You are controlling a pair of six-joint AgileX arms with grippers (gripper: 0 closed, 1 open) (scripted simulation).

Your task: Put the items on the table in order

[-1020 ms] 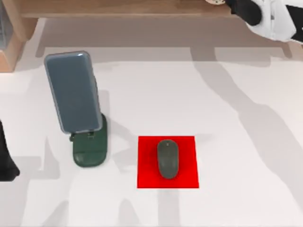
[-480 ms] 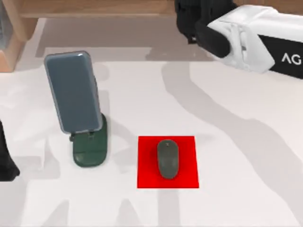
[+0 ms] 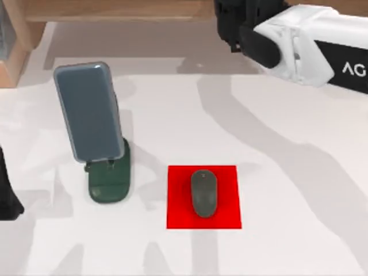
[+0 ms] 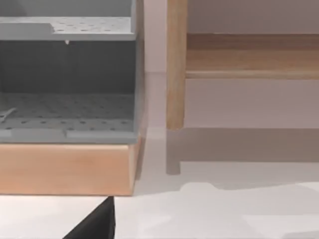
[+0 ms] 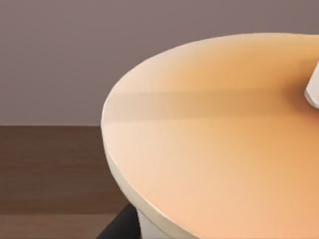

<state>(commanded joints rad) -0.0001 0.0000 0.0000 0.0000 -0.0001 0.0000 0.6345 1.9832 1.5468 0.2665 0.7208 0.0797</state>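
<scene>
Mouse [image 3: 203, 193] is lying on the red square [image 3: 179, 214], mid-worktop [image 3: 287, 190]; phone [image 3: 88, 111] is leaning on the stand [image 3: 108, 184] at left. Right claw [image 3: 238, 20] is hanging far back, its opening impossible to tell.

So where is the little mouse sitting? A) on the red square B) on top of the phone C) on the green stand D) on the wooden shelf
A: the mouse lies inside the red square, apart from the stand that props the phone.
</scene>
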